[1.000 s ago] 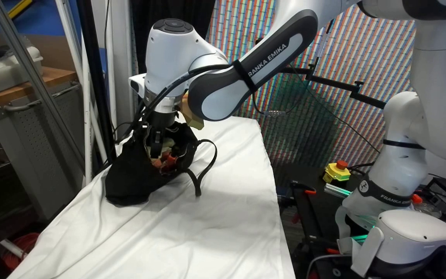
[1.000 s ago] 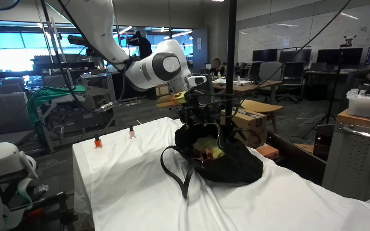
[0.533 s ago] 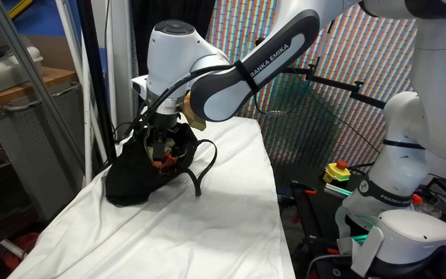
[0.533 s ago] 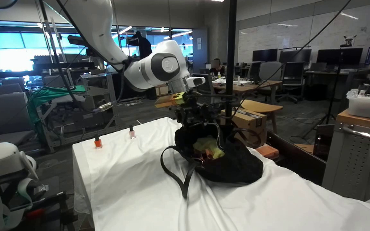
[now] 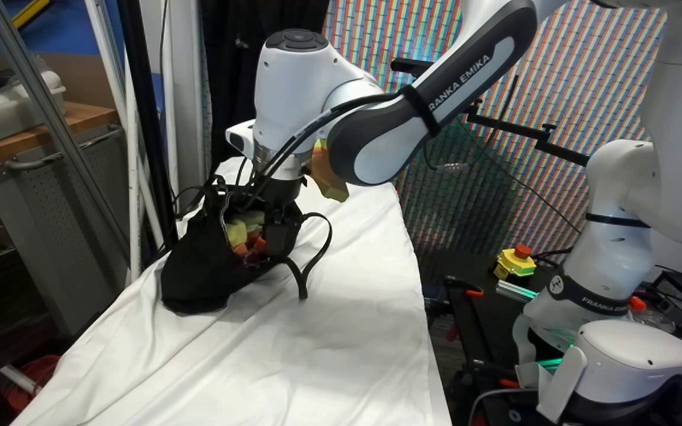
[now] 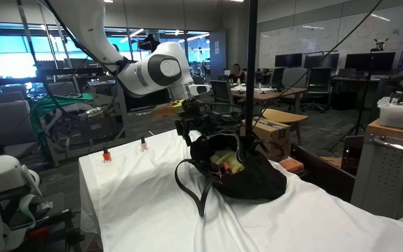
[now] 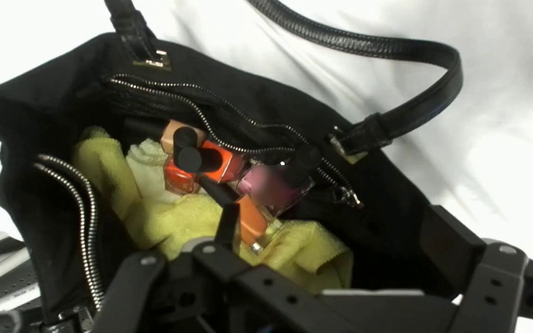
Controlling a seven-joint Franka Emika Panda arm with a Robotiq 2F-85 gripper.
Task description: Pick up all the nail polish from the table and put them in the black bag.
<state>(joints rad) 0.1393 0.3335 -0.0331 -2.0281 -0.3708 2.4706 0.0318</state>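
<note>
Tool (image 7: 336, 226) is standing wide at black bag (image 6: 254, 180); only an exterior view is showing two nail polishes (image 6: 106, 156) on counter (image 6: 145, 196), well apart from tool.

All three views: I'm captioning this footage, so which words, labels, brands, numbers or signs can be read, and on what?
"RANKA EMIKA": on the arm's forearm.
"FRANKA E…": on the arm's dark lower band; the end is unreadable.
"Made in…": probably, blurred, on the white pole.
Too small or blurred: marks on the cardboard box and far papers.
Nail polish: no readable lettering.
</note>
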